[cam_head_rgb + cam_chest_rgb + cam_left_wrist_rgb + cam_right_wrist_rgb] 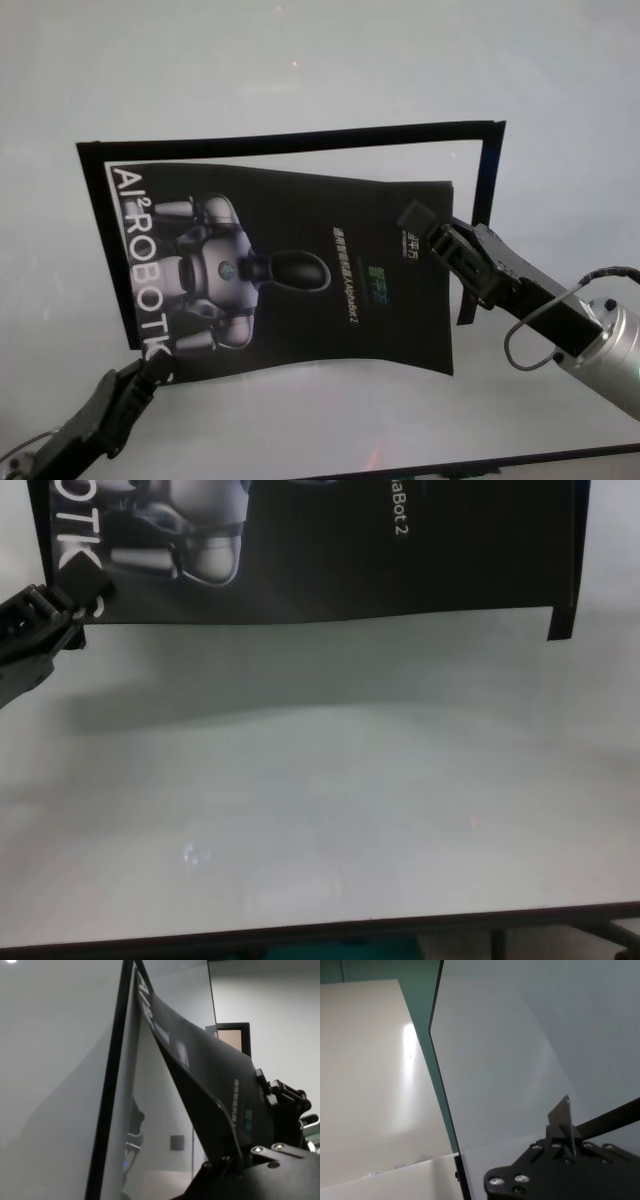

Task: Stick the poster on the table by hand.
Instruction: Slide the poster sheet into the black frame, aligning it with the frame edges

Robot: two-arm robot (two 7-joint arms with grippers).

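The poster (300,205), black and glossy with a white-grey robot figure and white letters, hangs bowed over the white table (300,60). My left gripper (155,372) is shut on its near left corner, also seen in the chest view (70,600). My right gripper (428,232) is shut on its right edge. In the left wrist view the poster (210,1070) curves up off the table, with my left gripper (232,1160) clamped on the corner. The right wrist view shows only a sliver of the poster (564,1112) between the fingers.
A narrow black tape strip (300,137) runs along the poster's far side. Another tape strip (487,180) runs down past its right side, its end seen in the chest view (562,625). The table's dark near edge (320,935) lies below bare white top (320,780).
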